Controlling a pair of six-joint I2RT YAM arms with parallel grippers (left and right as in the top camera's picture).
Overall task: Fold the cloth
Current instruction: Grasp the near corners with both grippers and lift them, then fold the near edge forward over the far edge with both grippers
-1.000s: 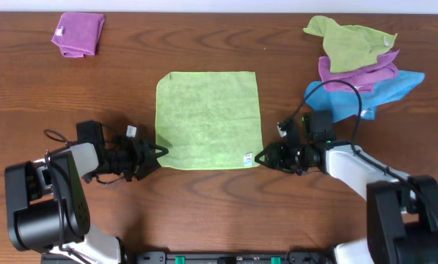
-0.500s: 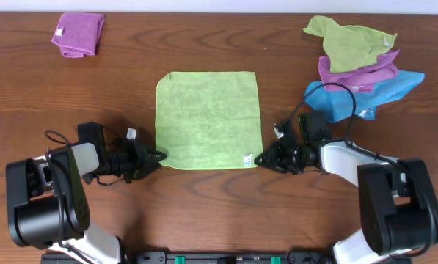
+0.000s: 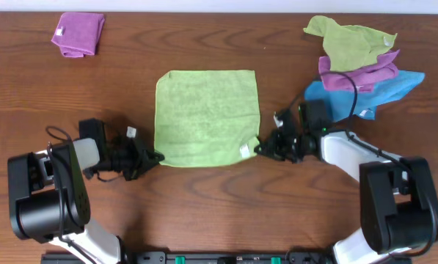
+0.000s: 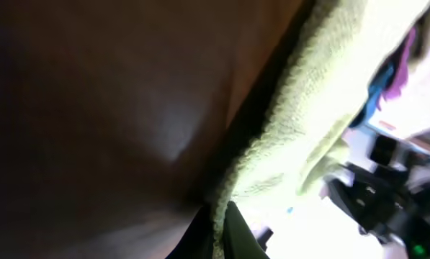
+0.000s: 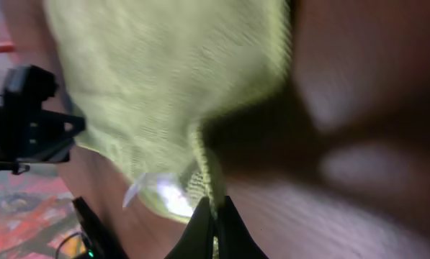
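1. From the overhead camera I see the bright lime-green square microfibre cloth (image 3: 206, 117) lying flat in the middle of the brown wooden table (image 3: 204, 44).
   - My left gripper (image 3: 158, 155) is at the near left corner of the cloth. Its tips are closed down tight on that corner.
   - My right gripper (image 3: 259, 149) is at the near right corner, by the small white tag (image 3: 243, 151). It is pinched on the cloth too.
   - Both arms lie low and point in at the cloth from each side.
   - A small folded purple cloth (image 3: 79, 33) sits far away on the left.
   - On the far right is a heap: a dull olive-green cloth (image 3: 343, 40) on top, another purple rag (image 3: 354, 73) under it, and a blue rag (image 3: 384, 88) nearest the right arm.
2. From the left wrist camera the picture is blurry. The cloth (image 4: 301, 93) edge runs up to the right over the dark table (image 4: 92, 108). Its corner is squeezed in the left gripper (image 4: 220, 230), which is narrow and holding it.
3. From the right wrist camera, also blurry, the cloth (image 5: 164, 72) fills the top left. The tag (image 5: 139, 188) sticks out close to the right gripper (image 5: 213, 223). The fingers are closed on the cloth's corner, and the table (image 5: 359, 108) shows on the right.
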